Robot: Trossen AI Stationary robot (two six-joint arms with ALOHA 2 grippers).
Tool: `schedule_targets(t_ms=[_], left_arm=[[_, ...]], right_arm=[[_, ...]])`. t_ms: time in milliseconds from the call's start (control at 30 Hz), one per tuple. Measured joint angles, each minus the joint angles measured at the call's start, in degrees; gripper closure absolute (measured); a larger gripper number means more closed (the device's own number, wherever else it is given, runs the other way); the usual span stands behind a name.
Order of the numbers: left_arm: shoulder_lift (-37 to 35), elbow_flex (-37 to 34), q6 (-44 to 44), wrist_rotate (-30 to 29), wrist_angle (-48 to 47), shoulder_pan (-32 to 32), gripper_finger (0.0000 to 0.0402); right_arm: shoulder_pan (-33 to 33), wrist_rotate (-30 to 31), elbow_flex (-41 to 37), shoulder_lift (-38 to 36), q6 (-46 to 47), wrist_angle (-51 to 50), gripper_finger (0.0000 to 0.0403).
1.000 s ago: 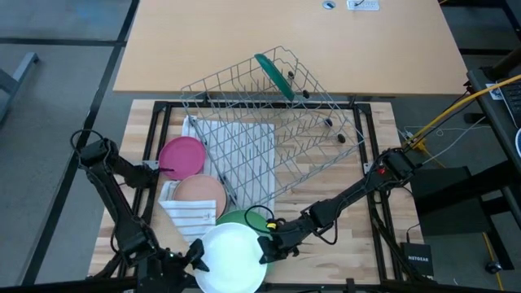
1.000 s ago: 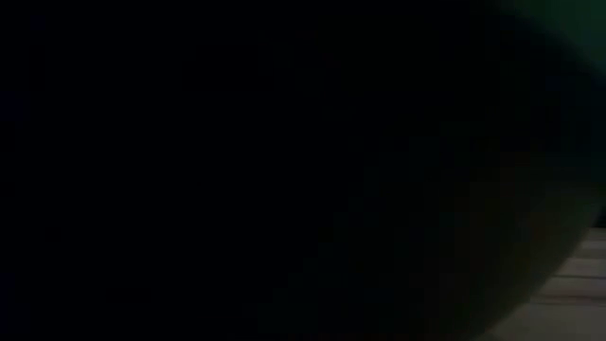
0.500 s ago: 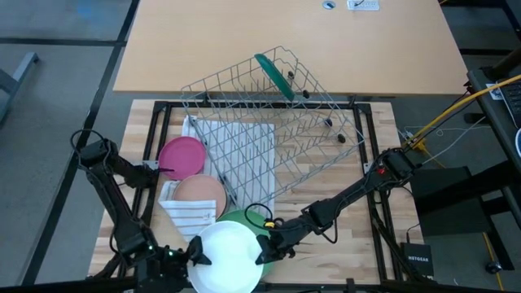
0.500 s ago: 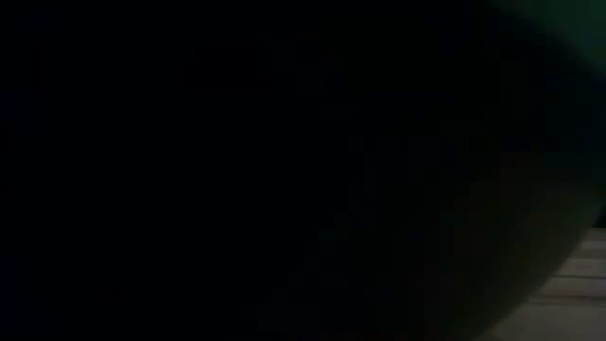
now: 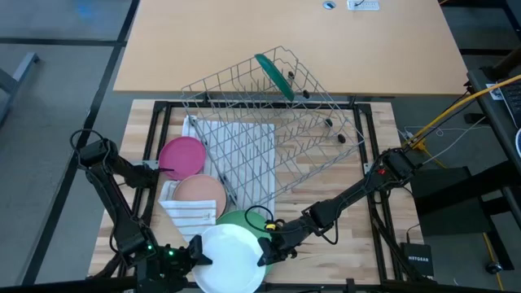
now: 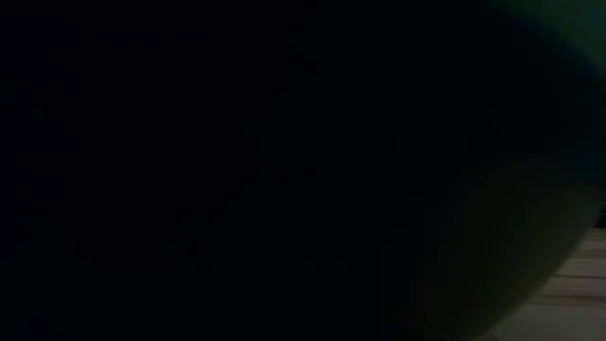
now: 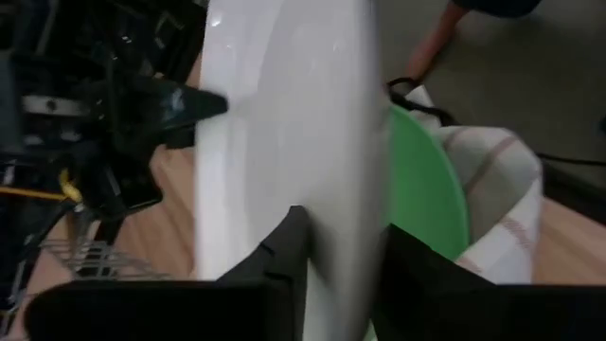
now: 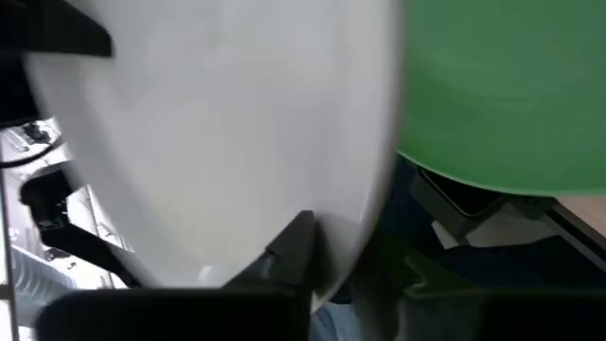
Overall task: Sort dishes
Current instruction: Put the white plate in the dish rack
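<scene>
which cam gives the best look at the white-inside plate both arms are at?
High view: the whole round white-inside plastic plate shows, between the left pincer and the right pincer. The wrist views show only part of it, close up, and its rim, with the fingers on either side of it. The low view is dark and shows nothing of it.

Overhead looking straight down, low view blocked dark, wrist views close

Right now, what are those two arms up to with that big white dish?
Both grippers sit at the rim of the white-insided bowl at the table's near edge: the left gripper on one side, the right gripper opposite. The left looks clamped on it. A dark green plate stands in the wire rack.
</scene>
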Motion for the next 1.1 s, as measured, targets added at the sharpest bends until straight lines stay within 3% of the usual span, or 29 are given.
schedule_targets(t_ms=[200,367,800,1100], left_arm=[[0.1,0.0,-5.1,-0.4,-0.1,-0.7,0.0355],[0.1,-0.1,-11.2,0.1,-0.8,-1.4,0.0355],[0.2,-0.2,-21.5,-0.4,0.3,-5.1,0.0355],[0.2,-0.1,-34.4,-4.3,3.3,-5.2,0.0355]], right_arm=[[0.0,-1.0,0.2,0.0,-1.1,-1.0,0.0285],[0.0,-1.2,0.2,0.0,-4.2,-1.5,0.0257],[-0.1,-0.2,0.2,-1.2,-11.8,-6.3,0.0258],[0.0,10.0,0.2,-12.1,-28.9,-15.5,0.0258]])
